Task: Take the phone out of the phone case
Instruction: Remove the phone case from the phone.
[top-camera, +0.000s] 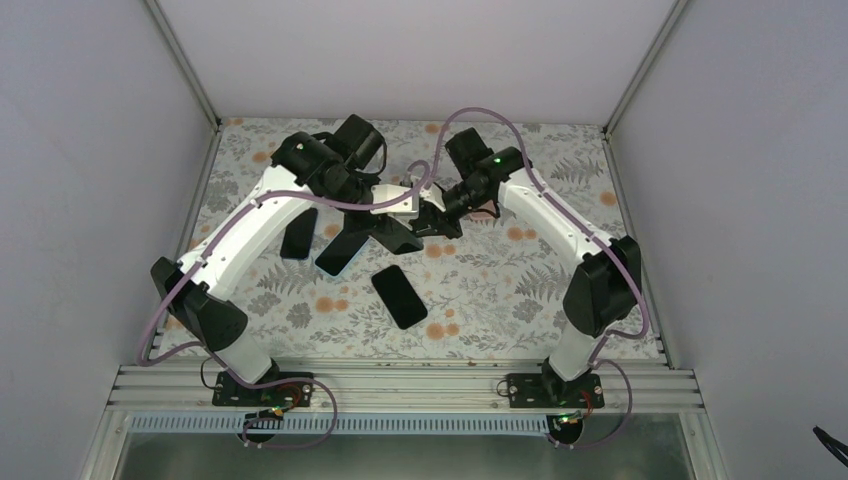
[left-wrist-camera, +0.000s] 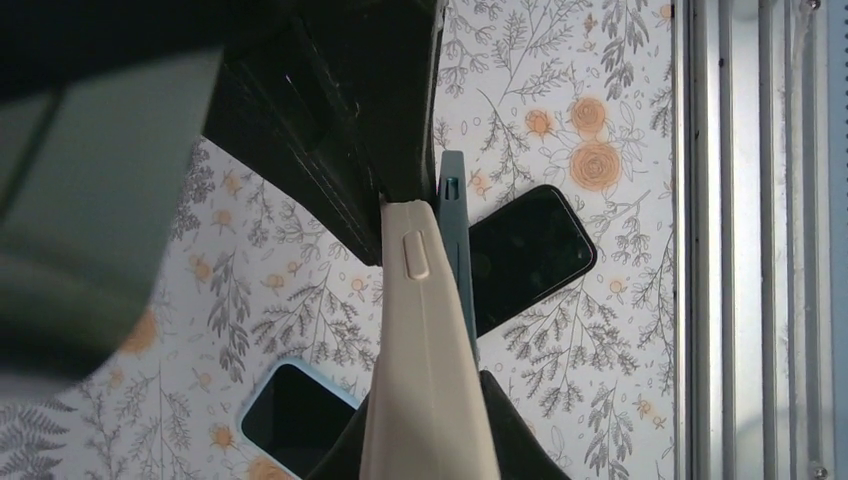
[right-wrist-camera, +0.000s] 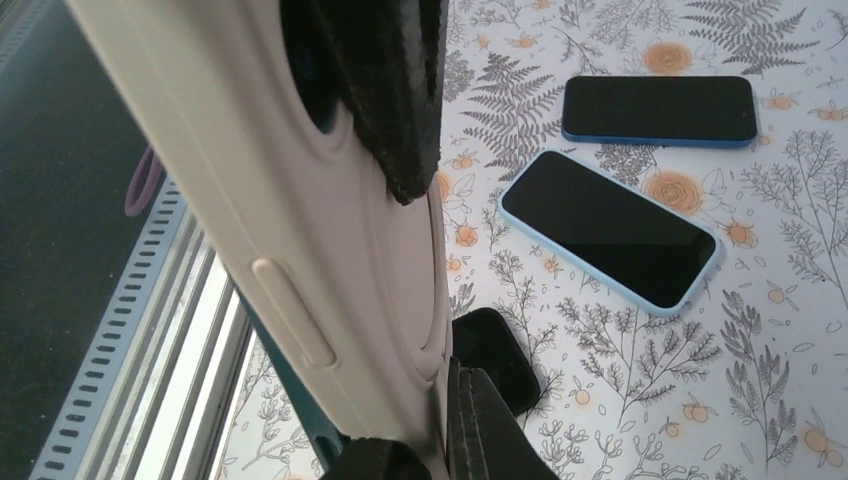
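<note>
Top external: the left gripper (top-camera: 388, 222) and right gripper (top-camera: 437, 215) meet above the middle of the table (top-camera: 520, 290). Each is clamped on one end of the cream phone case (top-camera: 400, 203), which is held aloft and edge-on. Judged purpose: with both ends pinned and off the table, the phone can be worked free. Three loose handsets lie below:
- a black phone (top-camera: 400, 296) at 6 o'clock of the case;
- a light-blue phone (top-camera: 338, 252) at 8 o'clock;
- a dark-blue phone (top-camera: 298, 234) further out at 8 o'clock.

Left wrist: the fingers close on the case from 12 and 6 o'clock. A thin teal edge, probably the phone (left-wrist-camera: 455, 250), stands against the case at 3 o'clock. It looks partly lifted from the shell, though the angle is too poor to be sure. The black phone lies just beyond it. The metal rail (left-wrist-camera: 740, 240) runs along the 3 o'clock border.

Right wrist: the pads (right-wrist-camera: 385, 100) pinch the case back, with the side button facing the camera. A teal sliver shows at 7 o'clock. The handsets below could foul any lowering or drop.
</note>
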